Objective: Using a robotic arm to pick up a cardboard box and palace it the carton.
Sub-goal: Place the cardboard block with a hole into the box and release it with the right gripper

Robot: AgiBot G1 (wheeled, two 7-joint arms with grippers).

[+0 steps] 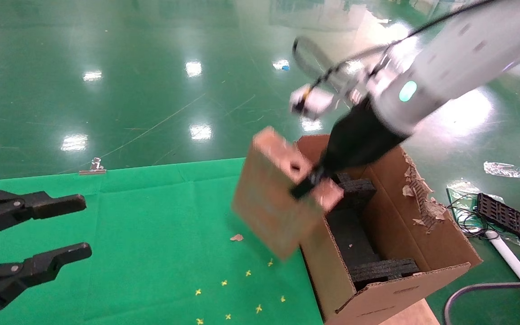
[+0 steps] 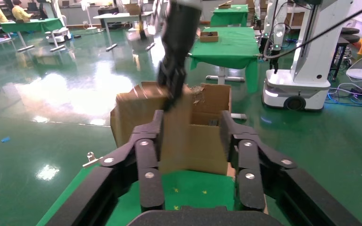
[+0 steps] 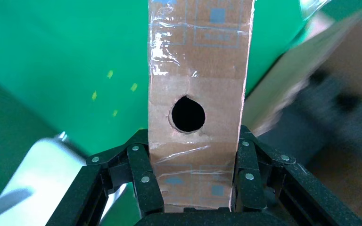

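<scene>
The white robotic arm [image 1: 440, 67] with its green ring light reaches in from the upper right. Its black right gripper [image 1: 312, 179] is shut on the narrow top edge of the slim brown cardboard box [image 1: 269, 198]. The box hangs tilted in the air above the green cloth, just left of the carton [image 1: 422, 234] and overlapping its near-left wall. In the right wrist view the fingers [image 3: 143, 165] press both faces of the taped cardboard box [image 3: 200, 61], below its round hole [image 3: 187, 114]. The carton stands open with black foam blocks [image 1: 355, 234] inside and a torn flap [image 1: 418, 189]. My left gripper [image 1: 68, 225] is parked open at the far left.
A green cloth [image 1: 151, 225] covers the table, with small yellow marks [image 1: 242, 289], a cardboard scrap [image 1: 237, 237] and a metal clip [image 1: 93, 168] at its far edge. Right of the carton, on the floor, lie a black tray [image 1: 506, 216], wires and a white pipe [image 1: 513, 262].
</scene>
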